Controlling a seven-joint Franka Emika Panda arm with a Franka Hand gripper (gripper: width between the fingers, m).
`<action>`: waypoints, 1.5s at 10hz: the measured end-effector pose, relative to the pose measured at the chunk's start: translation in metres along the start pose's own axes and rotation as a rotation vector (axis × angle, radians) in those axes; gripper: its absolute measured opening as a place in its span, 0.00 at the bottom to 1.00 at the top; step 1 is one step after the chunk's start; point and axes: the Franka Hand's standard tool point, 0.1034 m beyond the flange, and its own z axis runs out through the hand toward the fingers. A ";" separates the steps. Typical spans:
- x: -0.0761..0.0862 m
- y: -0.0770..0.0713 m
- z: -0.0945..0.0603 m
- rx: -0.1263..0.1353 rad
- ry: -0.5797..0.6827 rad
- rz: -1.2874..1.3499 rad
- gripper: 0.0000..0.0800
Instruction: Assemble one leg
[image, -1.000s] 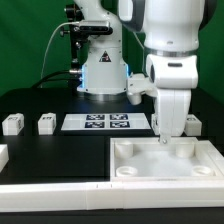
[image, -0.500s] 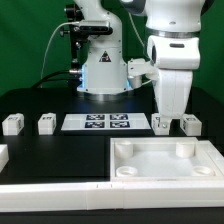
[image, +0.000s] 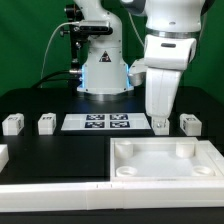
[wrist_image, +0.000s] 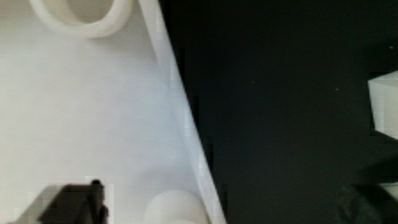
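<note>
Past the tray (image: 165, 144), near a tagged leg (image: 188, 124), hangs the gripper (image: 160, 116) — finger spacing unclear.

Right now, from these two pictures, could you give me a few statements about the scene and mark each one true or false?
1. Two legs stand at the exterior view's left of the marker board. True.
2. The marker board lies inside the white tray-like part. False: it lies on the table, behind that part.
3. The gripper hangs low at the marker board's end on the exterior view's right, near another leg. True.
4. The table is white. False: it is black.
5. The gripper holds a leg high in the air. False: it is low over the table, and no leg is raised.
</note>
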 end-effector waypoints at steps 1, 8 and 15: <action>-0.001 -0.002 0.000 0.001 0.004 0.144 0.81; 0.034 -0.052 0.009 0.053 0.044 1.028 0.81; 0.048 -0.073 0.024 0.074 0.058 1.063 0.81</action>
